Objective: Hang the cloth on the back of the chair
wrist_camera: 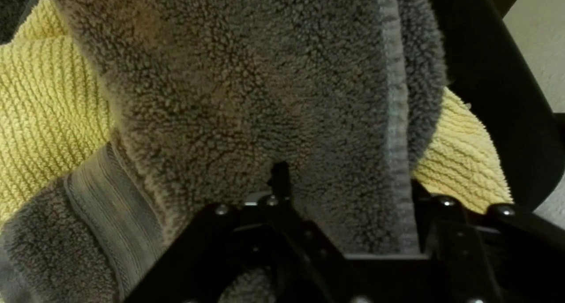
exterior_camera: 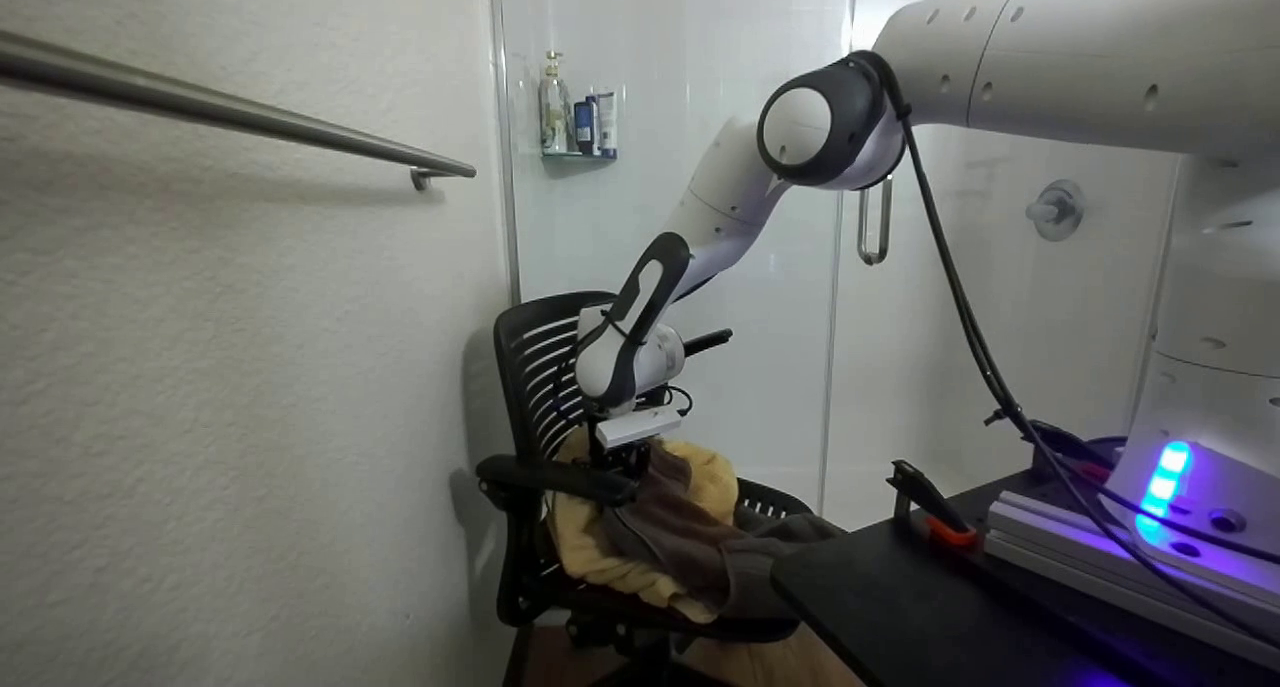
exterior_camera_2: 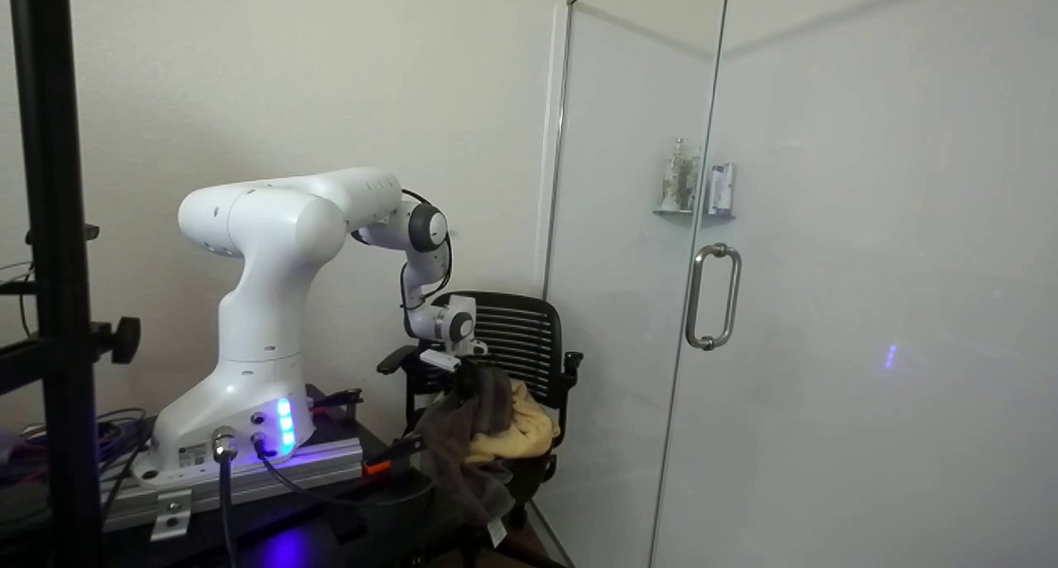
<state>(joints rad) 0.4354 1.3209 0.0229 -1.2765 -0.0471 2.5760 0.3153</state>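
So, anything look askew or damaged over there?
The greyish-brown terry towel lies rumpled over the yellow ribbed cloth on the black slatted office chair, one end hanging off the edge: untidy, though likely just mid-job. No damage shows.

Cloth (exterior_camera: 690,537) on chair (exterior_camera: 560,479), table (exterior_camera: 900,607) beside chair

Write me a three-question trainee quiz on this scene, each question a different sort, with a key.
1. Multiple choice: on the chair, where the yellow cloth and the greyish-brown cloth overlap in the wrist view, which is on top?
A) yellow
B) greyish-brown
C) neither, they only touch edges

2. True or false: the greyish-brown cloth hangs over the top of the chair.

3. Fill in: in an exterior view, the metal bar is mounted on the ____.

Key
1. B.
2. False: it lies lower, below the top edge of the backrest.
3. Wall.
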